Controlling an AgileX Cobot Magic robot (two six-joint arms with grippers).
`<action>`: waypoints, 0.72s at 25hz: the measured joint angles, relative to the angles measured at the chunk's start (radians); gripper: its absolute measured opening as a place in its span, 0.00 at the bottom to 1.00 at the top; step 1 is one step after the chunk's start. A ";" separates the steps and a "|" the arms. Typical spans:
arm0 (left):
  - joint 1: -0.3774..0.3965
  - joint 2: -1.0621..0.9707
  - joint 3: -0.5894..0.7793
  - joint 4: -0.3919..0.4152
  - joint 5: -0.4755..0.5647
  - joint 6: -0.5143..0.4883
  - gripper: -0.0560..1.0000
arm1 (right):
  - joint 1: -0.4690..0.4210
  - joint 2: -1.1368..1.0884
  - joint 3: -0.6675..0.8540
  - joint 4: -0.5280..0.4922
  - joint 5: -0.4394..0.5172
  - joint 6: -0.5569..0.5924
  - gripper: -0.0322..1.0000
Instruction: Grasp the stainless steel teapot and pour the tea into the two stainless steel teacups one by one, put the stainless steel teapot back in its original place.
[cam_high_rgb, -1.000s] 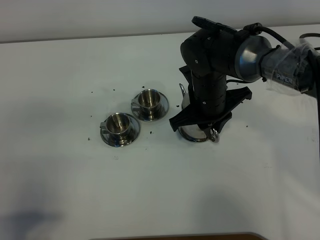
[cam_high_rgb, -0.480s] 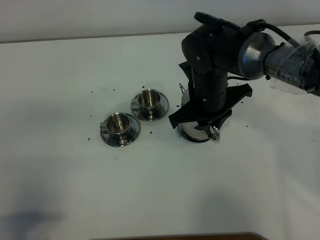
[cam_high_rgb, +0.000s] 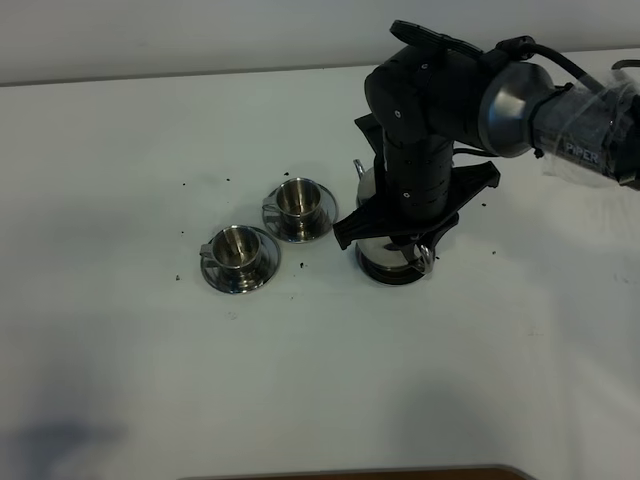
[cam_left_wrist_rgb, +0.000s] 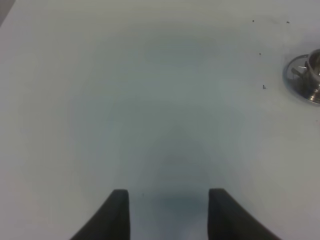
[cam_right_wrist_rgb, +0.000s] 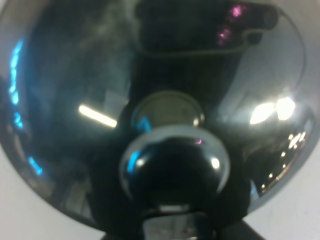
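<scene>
The stainless steel teapot (cam_high_rgb: 388, 262) stands right of the cups, mostly hidden under my right arm; only its base, loop handle (cam_high_rgb: 426, 258) and thin spout (cam_high_rgb: 357, 168) show. My right gripper (cam_high_rgb: 416, 238) is down on the pot, shut on its lid knob. In the right wrist view the domed lid (cam_right_wrist_rgb: 150, 100) and its knob (cam_right_wrist_rgb: 174, 165) fill the frame. The two stainless steel teacups (cam_high_rgb: 297, 198) (cam_high_rgb: 238, 247) sit on saucers to the left. The tea is hidden. My left gripper (cam_left_wrist_rgb: 169, 214) is open over bare table, with one cup (cam_left_wrist_rgb: 306, 76) far off.
Small dark specks (cam_high_rgb: 301, 265) lie scattered on the white table (cam_high_rgb: 120, 330) around the cups. The table's back edge (cam_high_rgb: 180, 78) meets a wall. A brown edge (cam_high_rgb: 350, 472) shows at the front.
My right arm and the teapot have shifted slightly away from the front and to the left together. The cups have not moved.
</scene>
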 joint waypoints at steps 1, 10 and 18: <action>0.000 0.000 0.000 0.000 0.000 0.000 0.46 | 0.000 0.000 0.000 -0.003 -0.001 0.000 0.22; 0.000 0.000 0.000 0.000 0.000 0.000 0.46 | 0.002 0.003 0.001 -0.009 -0.011 0.000 0.22; 0.000 0.000 0.000 0.000 0.000 0.000 0.46 | 0.035 -0.021 0.034 -0.059 -0.009 0.027 0.22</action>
